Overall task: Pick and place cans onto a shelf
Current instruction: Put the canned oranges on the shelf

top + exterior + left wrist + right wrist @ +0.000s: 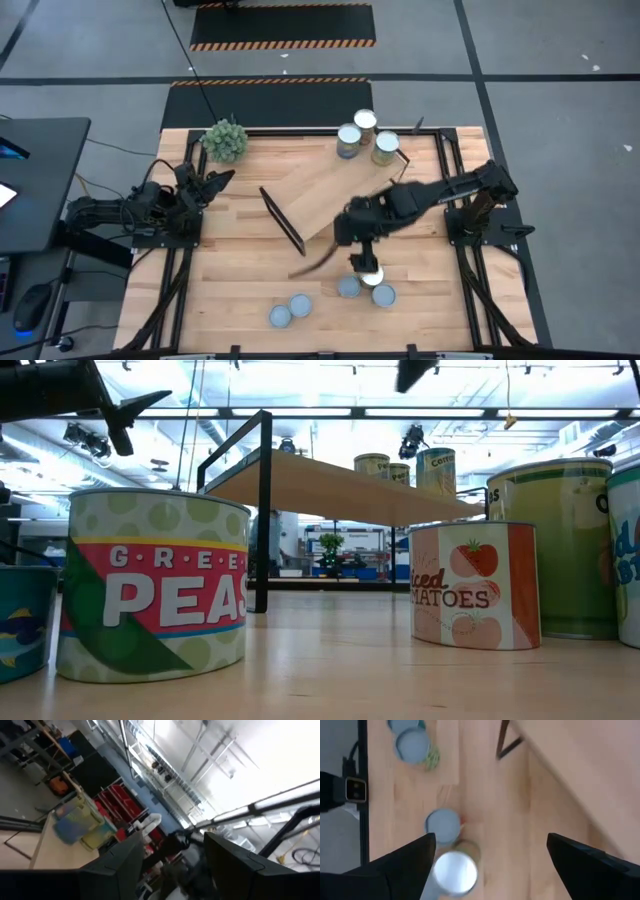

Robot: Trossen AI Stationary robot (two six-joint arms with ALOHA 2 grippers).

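The shelf (340,190), a light-wood plank on black end frames, stands in the middle of the table. Three cans (365,135) stand upright on its far right end. Several more cans stand on the tabletop near the front edge, among them a white-topped can (452,872) and a blue-grey-topped can (442,826). My right gripper (365,262) hangs open above these, pointing steeply down, clear of them; in the right wrist view (491,840) the white-topped can lies just beside one finger. My left gripper (222,178) waits open at the table's left edge, tipped upward, with nothing between its fingers (120,870).
A green plant ball (225,140) sits at the far left corner. Two cans (290,311) stand near the front edge, left of the others. In the low view a green peas can (150,585) and a tomatoes can (475,585) stand upright close by. Bare wood lies between shelf and cans.
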